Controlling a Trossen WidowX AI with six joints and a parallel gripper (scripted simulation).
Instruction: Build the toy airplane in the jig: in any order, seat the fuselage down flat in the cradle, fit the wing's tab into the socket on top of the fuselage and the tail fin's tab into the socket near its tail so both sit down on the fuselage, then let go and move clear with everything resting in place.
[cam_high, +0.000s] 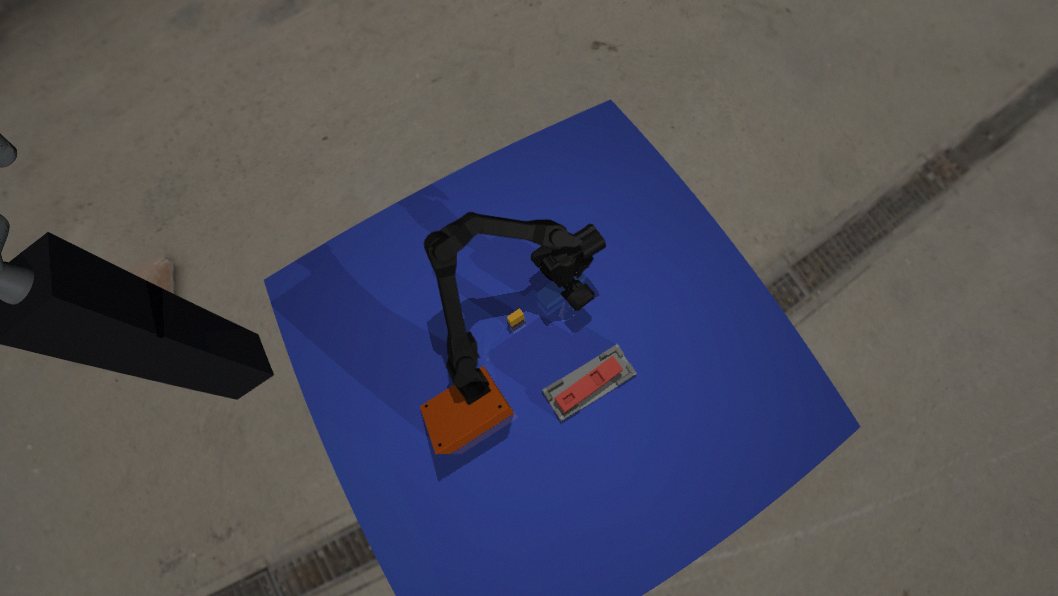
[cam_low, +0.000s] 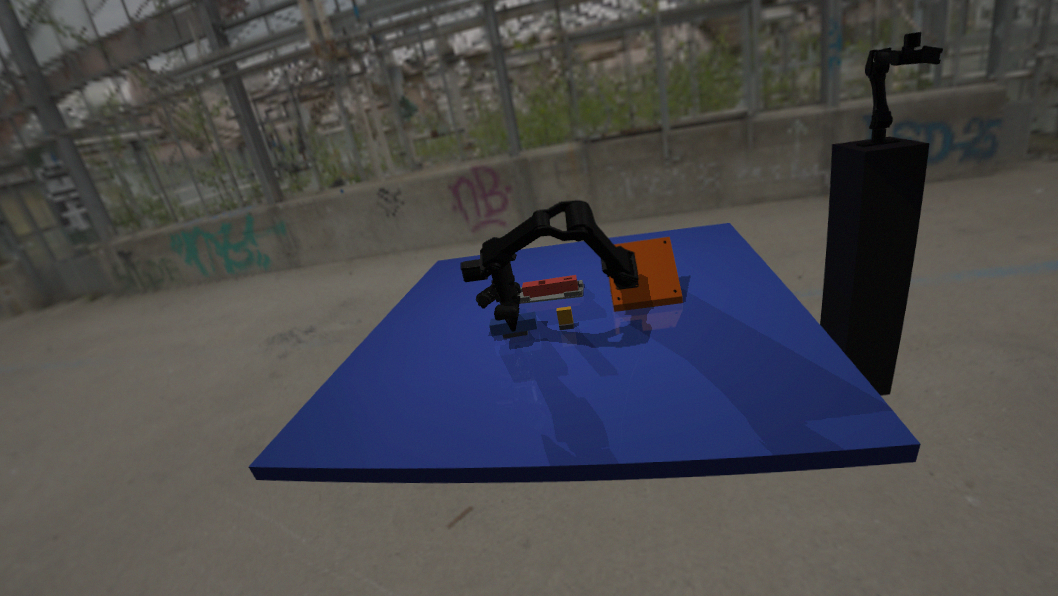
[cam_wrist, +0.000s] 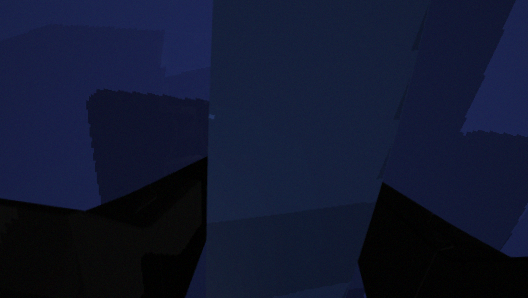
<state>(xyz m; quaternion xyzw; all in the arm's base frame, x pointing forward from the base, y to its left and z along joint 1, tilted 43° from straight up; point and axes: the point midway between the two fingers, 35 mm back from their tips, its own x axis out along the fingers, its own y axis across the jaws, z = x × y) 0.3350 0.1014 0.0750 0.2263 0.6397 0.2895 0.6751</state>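
Observation:
The red fuselage (cam_high: 581, 389) (cam_low: 551, 288) lies lengthwise in the grey cradle (cam_high: 576, 376) (cam_low: 573, 293), with its two sockets facing up. It sits nearer one long side; I cannot tell whether it is fully flat. My gripper (cam_low: 513, 326) (cam_wrist: 286, 174) points down and is shut on the blue wing (cam_high: 549, 299) (cam_low: 527, 324) (cam_wrist: 300, 115), with one finger at each side of it. The wing is low, at or just over the table; its tab is hidden in the wrist view. The small yellow tail fin (cam_high: 516, 318) (cam_low: 564, 316) stands apart, between the wing and the arm's base.
The orange base plate (cam_high: 462, 425) (cam_low: 655, 270) under the arm is beside the cradle. The blue table (cam_high: 710, 444) (cam_low: 384, 429) carries everything. A black pillar (cam_high: 148, 325) (cam_low: 873, 251) with another small arm on top stands off the table's edge.

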